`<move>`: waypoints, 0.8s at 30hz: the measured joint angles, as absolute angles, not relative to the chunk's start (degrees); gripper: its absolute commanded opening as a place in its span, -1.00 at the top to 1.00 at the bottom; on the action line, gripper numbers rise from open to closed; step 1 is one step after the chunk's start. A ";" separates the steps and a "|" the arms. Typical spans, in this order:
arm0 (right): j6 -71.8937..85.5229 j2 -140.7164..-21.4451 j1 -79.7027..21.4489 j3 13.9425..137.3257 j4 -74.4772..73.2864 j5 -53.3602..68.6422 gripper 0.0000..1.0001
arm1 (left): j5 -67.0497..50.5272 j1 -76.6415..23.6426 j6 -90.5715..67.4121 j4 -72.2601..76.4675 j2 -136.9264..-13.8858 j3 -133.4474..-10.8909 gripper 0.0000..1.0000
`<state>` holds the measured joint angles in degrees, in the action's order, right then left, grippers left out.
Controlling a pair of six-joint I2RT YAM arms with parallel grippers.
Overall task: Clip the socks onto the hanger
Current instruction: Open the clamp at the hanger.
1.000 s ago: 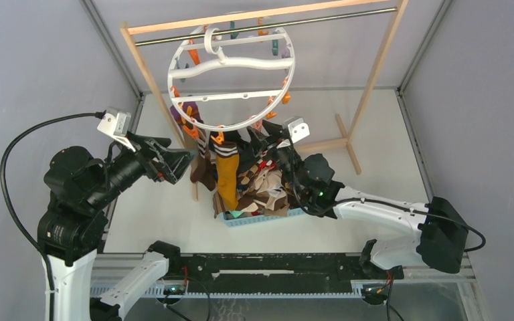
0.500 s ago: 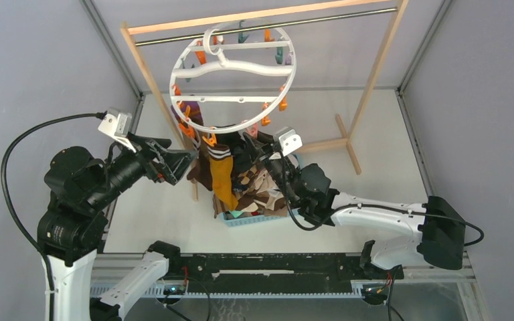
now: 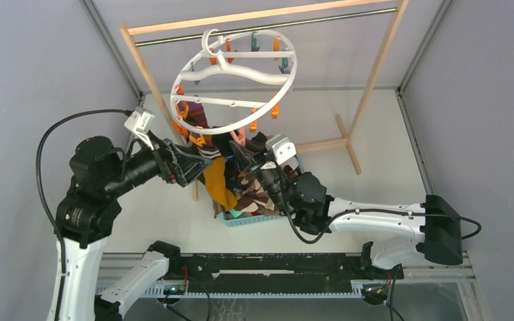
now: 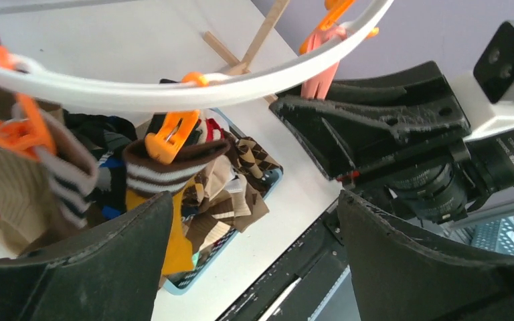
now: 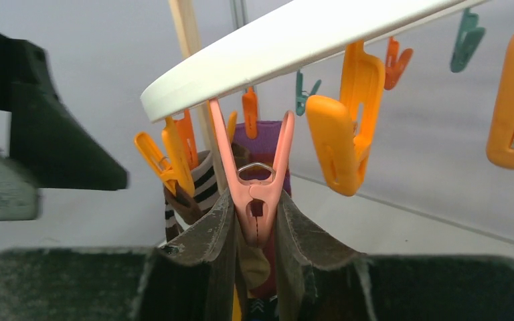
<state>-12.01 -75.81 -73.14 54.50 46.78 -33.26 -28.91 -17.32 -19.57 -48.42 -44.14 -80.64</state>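
Note:
The white ring hanger (image 3: 227, 103) hangs tilted from the rack's rod, with orange, teal and pink clothespins under it. My right gripper (image 3: 241, 152) (image 5: 258, 224) is shut on the lower end of a pink clothespin (image 5: 258, 194) at the ring's near rim (image 5: 294, 40). Tan and maroon fabric shows below the pin between the fingers; whether it is gripped I cannot tell. My left gripper (image 3: 191, 167) (image 4: 254, 261) is open just left of it, holding nothing. An orange pin (image 4: 170, 134) holds a brown-striped mustard sock (image 4: 167, 167). More socks (image 3: 254, 197) fill the basket.
The light-blue basket (image 3: 254, 219) sits on the white table below the hanger. The wooden rack (image 3: 381, 60) with its metal rod (image 3: 321, 20) stands at the back, one foot reaching out at the right. Grey walls close in both sides.
My right gripper has closed on the pink clothespin and shifted left. The left arm has swung right, towards the hanger. The hanger has tilted, its near rim pulled over.

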 measured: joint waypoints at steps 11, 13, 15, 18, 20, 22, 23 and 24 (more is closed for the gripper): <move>-11.73 -83.77 -77.60 64.01 42.63 -38.96 0.88 | -31.35 -17.34 -23.20 -43.72 -49.67 -80.66 -0.68; -11.44 -84.53 -77.80 65.14 41.82 -39.40 0.86 | -31.18 -17.34 -23.49 -43.27 -50.06 -80.66 -0.66; -11.14 -85.23 -78.06 66.15 41.10 -39.68 0.87 | -31.03 -17.34 -23.57 -42.48 -50.26 -80.68 -0.63; -11.03 -86.26 -78.54 67.24 40.32 -39.97 0.86 | -30.50 -17.37 -23.79 -41.56 -50.72 -80.82 -0.55; -11.03 -87.07 -78.85 67.99 40.12 -40.14 0.86 | -30.24 -17.39 -24.08 -41.28 -51.03 -81.06 -0.47; -11.00 -87.61 -78.89 68.58 39.94 -40.25 0.84 | -30.20 -17.39 -24.53 -41.17 -51.29 -81.12 -0.37; -11.00 -87.79 -78.91 68.79 39.79 -40.32 0.83 | -30.20 -17.39 -24.67 -41.17 -51.29 -81.12 -0.31; -11.00 -87.88 -78.91 68.88 39.77 -40.36 0.82 | -30.20 -17.39 -25.02 -41.17 -51.40 -81.12 -0.23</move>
